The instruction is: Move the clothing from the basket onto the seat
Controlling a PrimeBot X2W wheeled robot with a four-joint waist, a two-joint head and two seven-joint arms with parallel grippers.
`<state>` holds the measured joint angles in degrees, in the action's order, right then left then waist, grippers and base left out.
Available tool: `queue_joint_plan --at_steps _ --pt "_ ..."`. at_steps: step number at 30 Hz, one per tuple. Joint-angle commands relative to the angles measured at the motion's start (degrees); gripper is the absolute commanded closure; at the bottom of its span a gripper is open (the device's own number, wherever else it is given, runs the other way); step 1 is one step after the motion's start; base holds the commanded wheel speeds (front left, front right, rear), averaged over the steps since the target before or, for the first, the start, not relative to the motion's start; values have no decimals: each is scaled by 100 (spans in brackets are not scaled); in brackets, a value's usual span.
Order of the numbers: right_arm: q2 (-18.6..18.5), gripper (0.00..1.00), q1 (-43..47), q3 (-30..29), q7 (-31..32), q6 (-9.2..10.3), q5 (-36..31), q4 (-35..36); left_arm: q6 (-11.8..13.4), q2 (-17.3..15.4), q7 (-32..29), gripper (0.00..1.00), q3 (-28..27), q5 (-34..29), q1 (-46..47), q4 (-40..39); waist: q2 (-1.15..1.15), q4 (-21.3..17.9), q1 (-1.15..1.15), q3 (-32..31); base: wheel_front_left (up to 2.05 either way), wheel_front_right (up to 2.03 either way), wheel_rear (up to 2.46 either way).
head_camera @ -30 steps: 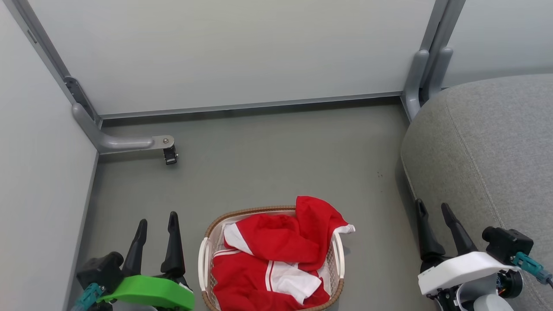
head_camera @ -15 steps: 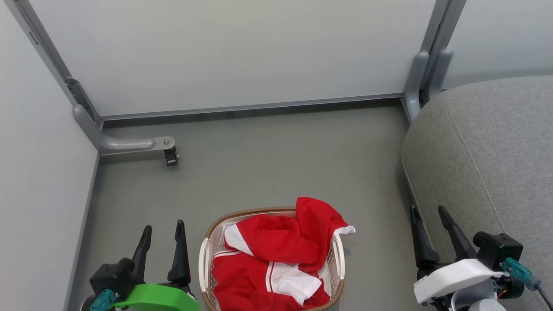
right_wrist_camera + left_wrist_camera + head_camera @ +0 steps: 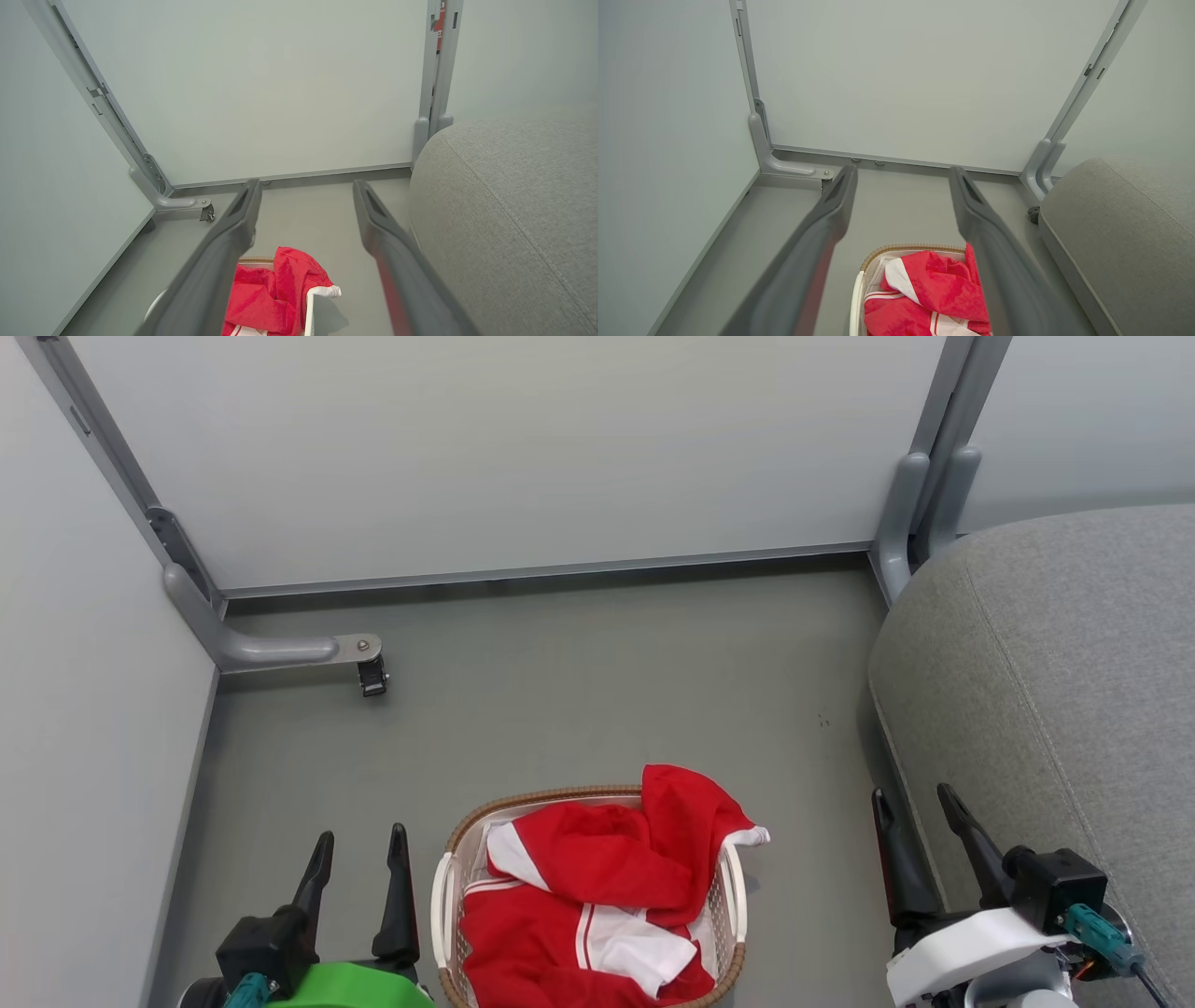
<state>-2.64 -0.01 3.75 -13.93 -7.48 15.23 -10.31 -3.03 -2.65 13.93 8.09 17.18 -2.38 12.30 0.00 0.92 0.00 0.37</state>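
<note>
Both drawn back, left pincer (image 3: 362,833) and right pincer (image 3: 911,791) gape empty flanking 1 basket (image 3: 541,797) of clothing (image 3: 597,859).

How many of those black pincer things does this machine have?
2. The left pincer is at the lower left of the head view, beside the basket. The right pincer is at the lower right, by the grey seat. Both are open and empty.
</note>
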Motion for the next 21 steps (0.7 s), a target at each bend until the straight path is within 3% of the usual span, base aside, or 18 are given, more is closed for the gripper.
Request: queue_joint_plan --at_steps 1,10,21 --pt "-37 0 74 4 -44 -2 -115 4 18 -37 42 0 21 -117 -71 8 0 1 0 0 0 0 0" --pt "-40 0 92 50 -138 -2 -464 -31 41 -40 146 0 68 -416 -87 78 0 7 0 -3 0 0 0" --pt "-40 0 68 40 -136 -1 -449 -80 32 -39 126 0 49 -331 -28 186 0 12 0 -7 0 0 0"
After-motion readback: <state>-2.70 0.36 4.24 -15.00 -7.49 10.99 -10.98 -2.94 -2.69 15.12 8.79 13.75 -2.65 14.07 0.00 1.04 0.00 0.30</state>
